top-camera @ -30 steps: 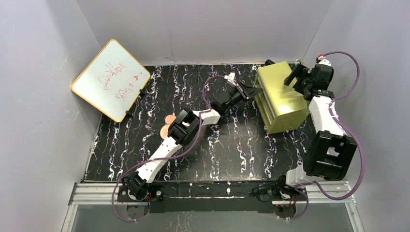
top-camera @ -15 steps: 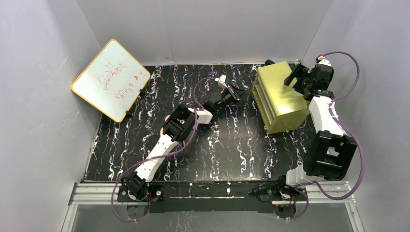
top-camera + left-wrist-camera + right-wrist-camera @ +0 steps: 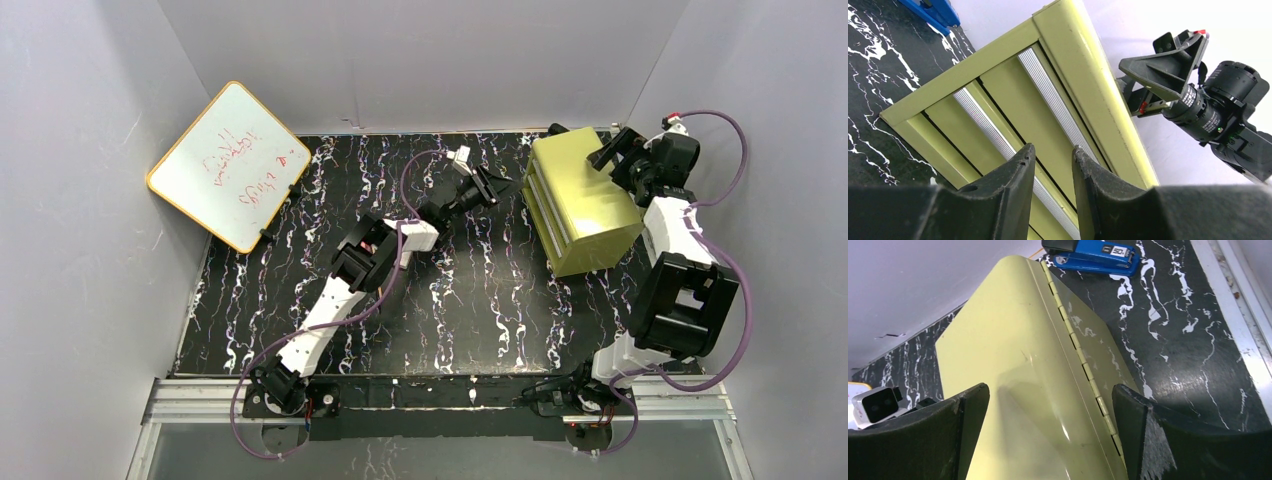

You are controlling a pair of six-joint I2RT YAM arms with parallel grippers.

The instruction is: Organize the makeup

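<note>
At far left a yellow-rimmed whiteboard (image 3: 225,165) leans against the wall, well apart from the action. No piece of the makeup shows plainly in any view, so I cannot tell where it lies; it may be hidden under the left arm (image 3: 345,290), which stretches diagonally over the black marbled table (image 3: 480,310). The left claw (image 3: 490,186) hangs near the front of the yellow-green drawer box (image 3: 582,205), pointing to the right at it, its fingers (image 3: 1015,167) set narrow with a slim gap and nothing between them. In the left wrist view the drawer fronts fill the frame, and their silver handle strips (image 3: 990,127) run long along the box, slanting from upper left to lower right, the lower one passing into the gap of the claw. That is what the next pull likely turns on: the left claw is nearer the drawers and faces them. Farther right, the right claw (image 3: 612,150) hovers spread wide over the box's hinged top (image 3: 1075,347), gripping nothing, probably placed to steady it. A blue stapler (image 3: 1095,254) lies behind the box.
</note>
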